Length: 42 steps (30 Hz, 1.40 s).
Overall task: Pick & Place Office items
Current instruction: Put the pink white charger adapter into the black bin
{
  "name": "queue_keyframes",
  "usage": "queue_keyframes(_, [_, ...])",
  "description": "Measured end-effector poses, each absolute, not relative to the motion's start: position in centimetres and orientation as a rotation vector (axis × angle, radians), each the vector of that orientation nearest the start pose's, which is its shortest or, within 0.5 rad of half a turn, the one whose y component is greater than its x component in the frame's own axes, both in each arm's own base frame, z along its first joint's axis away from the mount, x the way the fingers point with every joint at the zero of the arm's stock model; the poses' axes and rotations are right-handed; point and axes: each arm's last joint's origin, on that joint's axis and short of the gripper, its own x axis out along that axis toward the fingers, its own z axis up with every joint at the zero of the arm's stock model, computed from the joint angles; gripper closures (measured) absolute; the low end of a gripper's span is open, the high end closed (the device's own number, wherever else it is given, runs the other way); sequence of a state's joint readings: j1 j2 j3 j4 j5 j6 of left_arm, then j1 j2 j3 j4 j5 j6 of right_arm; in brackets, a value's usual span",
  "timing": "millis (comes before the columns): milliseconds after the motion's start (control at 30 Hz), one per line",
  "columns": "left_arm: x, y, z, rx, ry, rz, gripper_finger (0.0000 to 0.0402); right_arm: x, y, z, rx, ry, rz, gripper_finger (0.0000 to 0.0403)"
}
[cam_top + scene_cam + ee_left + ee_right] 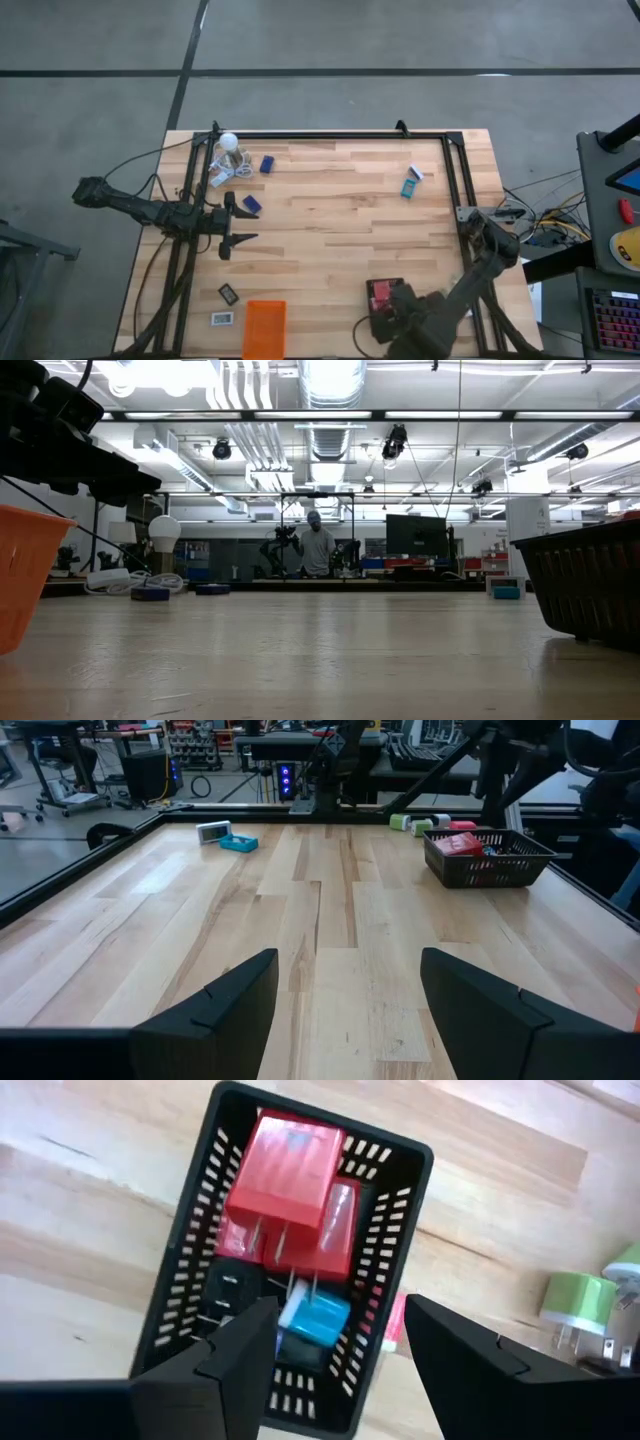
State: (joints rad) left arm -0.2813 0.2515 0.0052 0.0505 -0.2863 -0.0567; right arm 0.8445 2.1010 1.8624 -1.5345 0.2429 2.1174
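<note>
My left gripper [243, 222] [345, 975] is open and empty, low over the left part of the table. Two dark blue blocks [251, 203] [267, 164] lie just beyond it. A teal item and a white item lie at the far right. Small black and white rectangles [228, 294] [222, 318] lie near the front left. My right gripper [392, 300] [340, 1315] is open and empty, above the black tray [378, 322] [190, 1270]. In the tray lie red cubes [288, 1175], a teal piece [318, 1320] and a black piece [232, 1290].
An orange tray [264, 328] [20, 570] stands at the front edge, left of the black tray [590, 585]. A white bulb with cables [228, 145] sits at the far left corner. Green bits [585, 1305] lie beside the black tray. A dark frame [330, 135] rims the table.
</note>
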Motion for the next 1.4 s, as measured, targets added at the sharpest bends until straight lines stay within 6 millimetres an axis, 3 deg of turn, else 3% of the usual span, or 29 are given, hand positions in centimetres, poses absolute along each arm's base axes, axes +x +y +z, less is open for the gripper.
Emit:
queue_keyframes(267, [10.8,-2.3,14.9,-0.002,0.187,0.011,0.0149,24.8,29.3,23.5,0.706,1.055,-1.094,0.0186])
queue_keyframes(467, [10.8,-2.3,14.9,-0.002,0.187,0.01,0.0149,24.2,29.0,23.8,0.683,1.059,-1.102,0.0186])
queue_keyframes(933, [10.8,-2.3,14.9,-0.002,0.187,0.01,0.0149,22.7,23.7,24.9,0.646,1.025,-1.104,0.0186])
queue_keyframes(1200, [10.8,-2.3,14.9,-0.002,0.187,0.01,0.0149,19.8,20.2,23.1,0.75,1.002,-1.021,0.0186])
queue_keyframes(1400, [10.8,-2.3,14.9,-0.002,0.187,0.01,0.0149,17.7,19.2,21.8,0.861,1.044,-0.917,0.0186])
